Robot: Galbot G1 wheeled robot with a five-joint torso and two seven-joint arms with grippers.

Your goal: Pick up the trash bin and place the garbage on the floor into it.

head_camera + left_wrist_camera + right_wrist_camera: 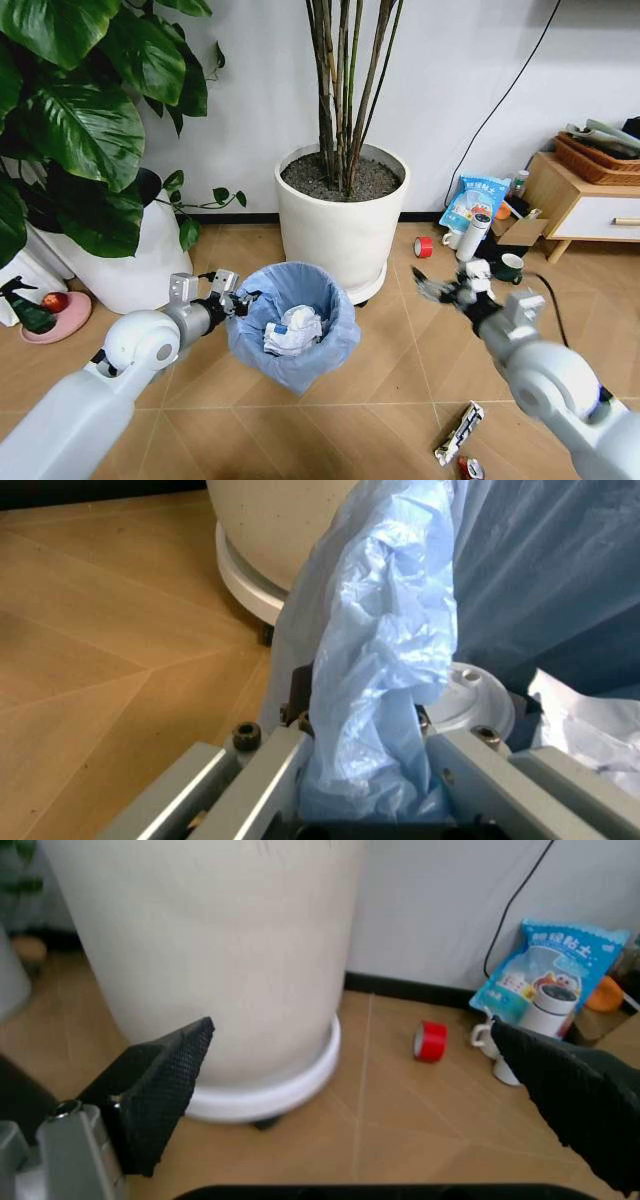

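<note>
Standing on the floor just in front of a large white plant pot, the trash bin is lined with a crinkly light blue bag folded over its rim, and crumpled white paper lies inside it. The left gripper is clamped on the bin's rim at the side facing the robot's left; the left wrist view shows its fingers pinching the bunched blue plastic. The right gripper hangs in the air on the bin's other side, apart from it, its black jaws spread wide and holding nothing. Close behind the bin the pot's round base leaves little room. A second white pot with broad green leaves stands to the left. On the floor near the bottom edge of the head view lie a long silvery wrapper and a small red drink can. Farther back by the wall are a red tape roll, a blue-and-white bag, a white cup and a dark green mug, beside a low wooden cabinet. Open floor lies between the bin and the wrapper and can
</note>
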